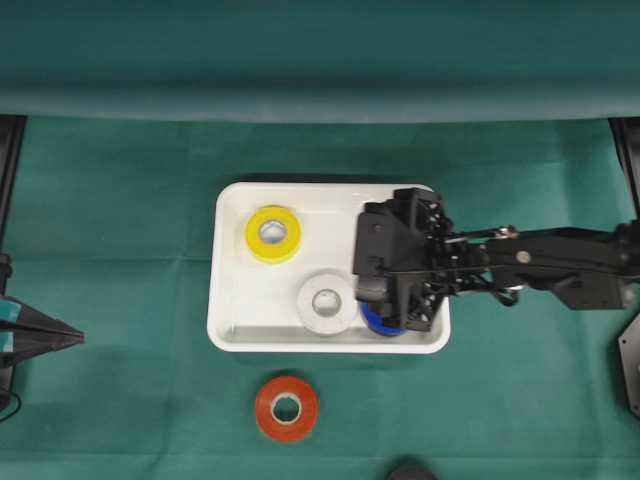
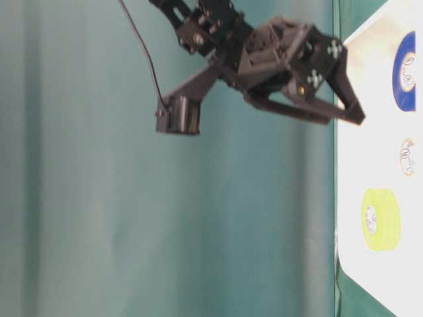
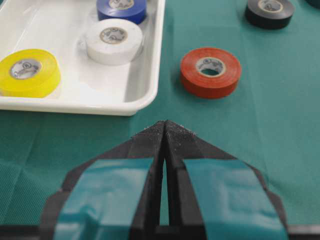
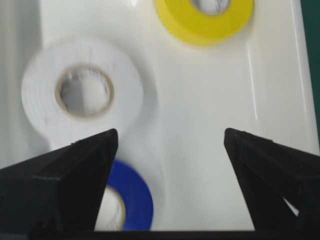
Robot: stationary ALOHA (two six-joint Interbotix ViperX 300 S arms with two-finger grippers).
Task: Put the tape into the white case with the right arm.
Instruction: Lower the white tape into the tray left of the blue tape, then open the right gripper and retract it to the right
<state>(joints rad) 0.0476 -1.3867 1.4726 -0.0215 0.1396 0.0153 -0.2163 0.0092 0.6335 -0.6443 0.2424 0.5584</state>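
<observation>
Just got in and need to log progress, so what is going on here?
The right gripper hangs open over the white case, holding nothing, with the blue tape lying in the case just below one finger. The yellow tape and white tape also sit in the case. The red tape and a black tape are still out on the green cloth. The left gripper is shut, off to the side.

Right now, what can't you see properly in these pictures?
- Blue tape: overhead, mostly under the right gripper.
- Black tape: left wrist view, top edge crops it; overhead, only a sliver.
- White case: table-level view, right edge crops it.
- Roll labels: too small and blurred.
</observation>
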